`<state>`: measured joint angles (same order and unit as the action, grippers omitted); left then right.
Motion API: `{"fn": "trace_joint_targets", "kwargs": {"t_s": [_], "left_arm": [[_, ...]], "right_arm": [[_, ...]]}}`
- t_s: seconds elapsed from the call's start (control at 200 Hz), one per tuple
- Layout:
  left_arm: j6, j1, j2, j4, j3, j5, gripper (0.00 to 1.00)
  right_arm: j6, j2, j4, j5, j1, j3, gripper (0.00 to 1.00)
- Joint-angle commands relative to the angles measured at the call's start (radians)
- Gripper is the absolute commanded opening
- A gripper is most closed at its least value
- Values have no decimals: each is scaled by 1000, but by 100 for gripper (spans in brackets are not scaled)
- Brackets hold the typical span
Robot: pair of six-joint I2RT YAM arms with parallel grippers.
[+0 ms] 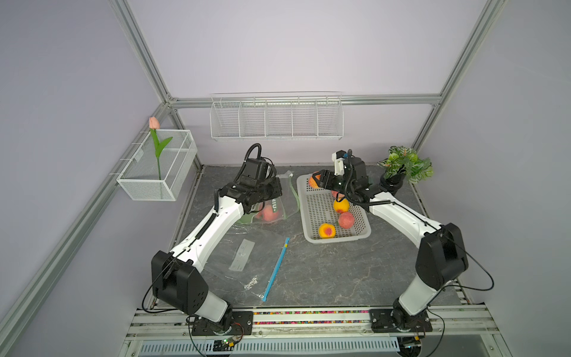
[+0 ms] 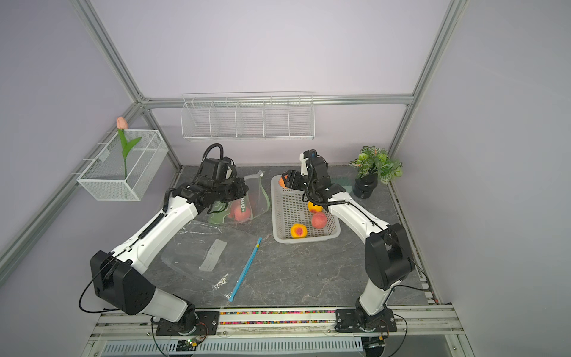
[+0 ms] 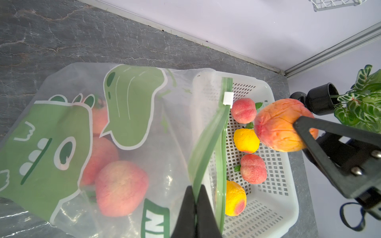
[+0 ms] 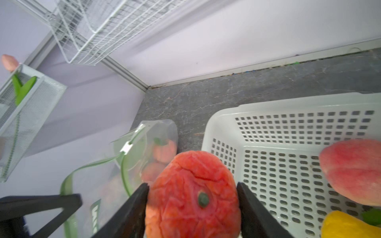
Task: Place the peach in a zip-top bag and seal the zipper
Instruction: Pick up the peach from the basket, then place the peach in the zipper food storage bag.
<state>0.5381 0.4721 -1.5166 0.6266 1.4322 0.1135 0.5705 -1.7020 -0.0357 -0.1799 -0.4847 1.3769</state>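
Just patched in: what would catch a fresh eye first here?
The right gripper holds a wrinkled peach above the far corner of the basket, beside the bag. The left gripper pinches the green zipper rim of the bag, holding its mouth up; peaches lie inside.

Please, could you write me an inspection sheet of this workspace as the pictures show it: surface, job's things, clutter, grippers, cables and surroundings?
Surface: grey marbled tabletop, no spill seen.
Job's things: peach held by the far corner of the white basket, on the bag's side; printed zip-top bag, mouth open, peaches inside; four fruits lie in the basket.
Clutter: clear bag with a blue zipper strip, flat near the left arm.
Grippers: left gripper shut on the zip-top bag's green rim; right gripper closed on the peach.
Cables: black cable loops over the left wrist, others by the bases; no snag seen.
Surroundings: wire shelf on the back wall; mesh bin with tulip at left; potted plant in the far right corner.
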Motion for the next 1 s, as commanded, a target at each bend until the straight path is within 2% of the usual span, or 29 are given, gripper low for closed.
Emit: {"fn": "trace_joint_targets", "kwargs": {"t_s": [0.0,0.28,0.595,0.83,1.0], "left_arm": [[-3,-4,14,-1,-4,5,0],[8,-3,7,-1,-3,2,0],[8,-4,4,-4,-3,15,0],[2,-3,14,-10,-4,22,0],[2,-4,15,-10,-6,23,0]], "right_arm": [[-47,25,20,-49,-32,7,67],[-110,12,14,-98,-108,61,67],[-132,-89,-35,-96,-155,148,67],[-174,-172,-125,-32,-192,236,67],[-193,-225,-183,31,-210,305,72]]}}
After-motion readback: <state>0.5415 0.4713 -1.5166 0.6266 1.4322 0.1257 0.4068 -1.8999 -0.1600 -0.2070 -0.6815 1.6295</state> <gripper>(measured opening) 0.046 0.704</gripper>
